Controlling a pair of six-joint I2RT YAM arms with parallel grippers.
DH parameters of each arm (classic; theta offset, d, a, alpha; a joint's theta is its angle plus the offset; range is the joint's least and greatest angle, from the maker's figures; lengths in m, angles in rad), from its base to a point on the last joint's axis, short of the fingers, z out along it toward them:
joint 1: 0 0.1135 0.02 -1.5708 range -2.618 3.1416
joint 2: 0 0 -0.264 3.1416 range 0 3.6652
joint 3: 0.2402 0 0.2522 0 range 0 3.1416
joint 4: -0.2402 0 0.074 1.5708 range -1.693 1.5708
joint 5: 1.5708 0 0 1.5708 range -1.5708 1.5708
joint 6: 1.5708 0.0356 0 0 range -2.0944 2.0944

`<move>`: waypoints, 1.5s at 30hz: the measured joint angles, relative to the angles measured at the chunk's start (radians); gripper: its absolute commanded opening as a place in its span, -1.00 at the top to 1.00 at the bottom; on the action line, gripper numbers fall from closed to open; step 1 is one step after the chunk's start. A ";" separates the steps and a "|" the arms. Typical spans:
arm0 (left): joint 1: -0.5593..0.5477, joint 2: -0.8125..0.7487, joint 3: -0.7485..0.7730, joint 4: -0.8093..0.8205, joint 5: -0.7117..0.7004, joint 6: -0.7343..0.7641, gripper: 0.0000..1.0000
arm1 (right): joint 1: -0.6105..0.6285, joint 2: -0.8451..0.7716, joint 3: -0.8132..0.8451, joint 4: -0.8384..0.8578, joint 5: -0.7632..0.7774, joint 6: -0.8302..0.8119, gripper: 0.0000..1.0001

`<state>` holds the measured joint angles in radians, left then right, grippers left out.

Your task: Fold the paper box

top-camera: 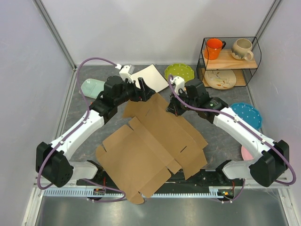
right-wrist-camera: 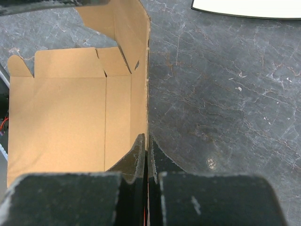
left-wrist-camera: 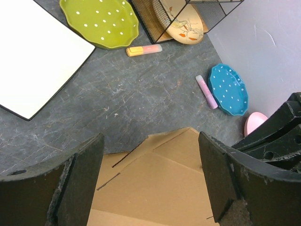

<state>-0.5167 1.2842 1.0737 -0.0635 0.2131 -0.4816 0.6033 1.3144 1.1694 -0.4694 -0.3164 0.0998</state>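
Half-flat paper box (top-camera: pixel 150 150) at center frame. Left gripper (left-wrist-camera: pixel 150 179) spread wide over its far edge, holding nothing. Right gripper (right-wrist-camera: pixel 147 153) pinched narrow on its upright flap edge.

far side of the grey tabletop (left-wrist-camera: pixel 141 94) now: a white square plate (top-camera: pixel 149 77) lies flat, with a green dotted plate (top-camera: pixel 179 72) just beside it on the right. further right stands a black wire shelf (top-camera: pixel 229 60) with two wooden levels. up top, an orange mug (top-camera: pixel 214 48) and a cream mug (top-camera: pixel 242 49) sit side by side. below them lies a patterned plate (top-camera: pixel 220 79). the left wrist view picks up a yellow-and-pink marker (left-wrist-camera: pixel 144 50) lying between the green plate and the shelf, and a pink marker (left-wrist-camera: pixel 206 92) right along the rim of a blue dotted plate (top-camera: pixel 246 115). nearer on the right, half hidden, sits what looks like a pink plate (top-camera: pixel 245 152). far left, a mint plate (top-camera: pixel 92 86).
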 measured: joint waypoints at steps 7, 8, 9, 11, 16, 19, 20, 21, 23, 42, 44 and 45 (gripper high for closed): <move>0.000 0.013 -0.010 0.054 0.038 -0.001 -0.56 | 0.000 -0.006 -0.002 0.000 -0.001 0.000 1.00; 0.000 0.011 -0.019 0.072 0.053 -0.001 -0.51 | 0.000 -0.006 -0.002 0.000 -0.001 0.000 1.00; 0.000 0.007 -0.031 0.085 0.063 -0.004 -0.43 | 0.000 -0.006 -0.002 0.000 -0.001 0.000 1.00; 0.000 -0.003 -0.058 0.106 0.086 -0.009 -0.33 | 0.000 -0.006 -0.002 0.000 0.000 0.000 1.00; 0.001 -0.046 -0.134 0.138 0.135 -0.026 -0.08 | 0.000 -0.006 -0.005 -0.003 0.000 0.000 1.00; 0.001 -0.071 -0.171 0.155 0.155 -0.035 0.05 | 0.001 -0.006 -0.005 -0.002 0.000 0.000 1.00; 0.001 -0.077 -0.182 0.163 0.159 -0.039 0.09 | 0.002 -0.006 -0.005 -0.002 0.000 0.000 1.00; 0.001 -0.082 -0.190 0.169 0.162 -0.042 0.20 | 0.002 -0.006 -0.005 -0.002 0.000 0.000 1.00; 0.000 -0.088 -0.203 0.178 0.165 -0.050 0.27 | 0.002 -0.006 -0.005 -0.002 0.000 0.000 1.00; -0.085 -0.081 -0.257 0.233 0.129 -0.065 -0.35 | 0.039 0.015 -0.005 -0.021 0.057 0.000 1.00; -0.095 -0.089 -0.257 0.216 0.127 -0.058 -0.57 | 0.042 0.018 -0.005 -0.021 0.061 -0.001 1.00; -0.098 -0.102 -0.257 0.198 0.116 -0.052 -0.61 | 0.043 0.019 -0.005 -0.021 0.061 -0.002 1.00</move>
<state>-0.6147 1.1824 0.8162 0.1341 0.3294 -0.5339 0.6460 1.3331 1.1648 -0.4900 -0.2558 0.0978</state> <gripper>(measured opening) 0.695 0.018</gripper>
